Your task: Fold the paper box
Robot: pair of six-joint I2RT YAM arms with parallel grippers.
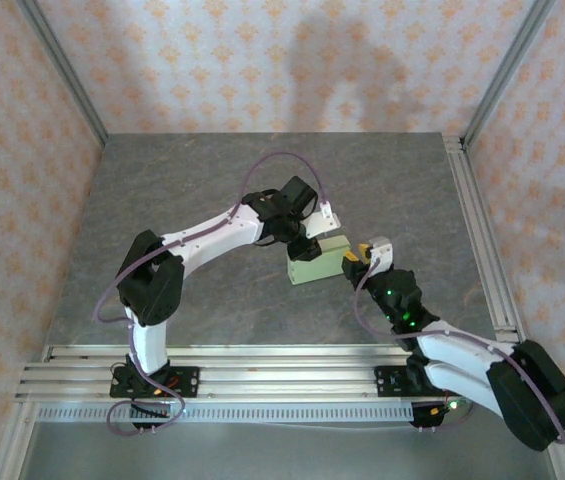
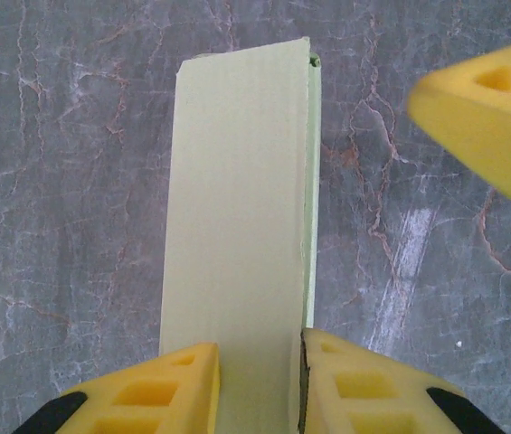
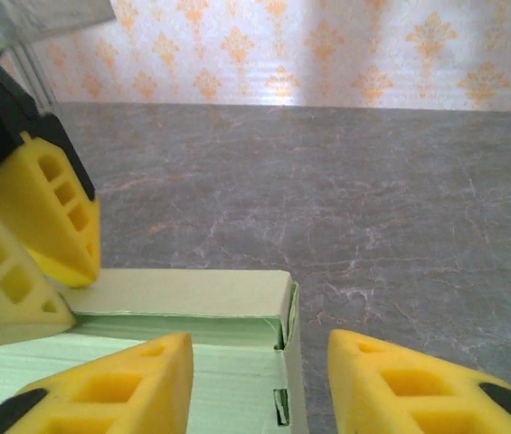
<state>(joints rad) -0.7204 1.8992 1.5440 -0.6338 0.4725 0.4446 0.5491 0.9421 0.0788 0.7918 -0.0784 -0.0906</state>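
Tabletop [image 1: 212,180] of grey marbled finish carries the paper box [image 1: 317,262] a little toward 3 o'clock from its middle in the overhead view, where it stands on its long narrow side as a small pale yellow-green rectangular block. The left arm [image 1: 202,240] reaches from its base toward 1 o'clock and sets the left gripper [image 1: 310,240] on the box's 11 o'clock edge. The right arm [image 1: 432,330] reaches toward 11 o'clock, and the right gripper [image 1: 358,260] sits at the box's 3 o'clock end, just beside it. How wide either pair of jaws stands is too small to read from above. In the left wrist view the box [image 2: 237,199] runs as a long strip from 6 toward 12 o'clock over the tabletop [image 2: 56,181]. The left gripper [image 2: 257,348] is part open at its near end, with one yellow finger over the top panel and the other at the right long edge. One finger of the right gripper [image 2: 490,108] hangs at 2 o'clock, apart from the card. In the right wrist view the box [image 3: 192,294] stands at 7 o'clock on the tabletop [image 3: 373,199], with patterned wallpaper [image 3: 327,54] behind. The right gripper [image 3: 260,339] stands parted, holding nothing. The box's end corner sits between its fingers, and the right-hand one is clear of the card. At 9 o'clock the left gripper's fingers [image 3: 42,203] are part open at the box's top panel.
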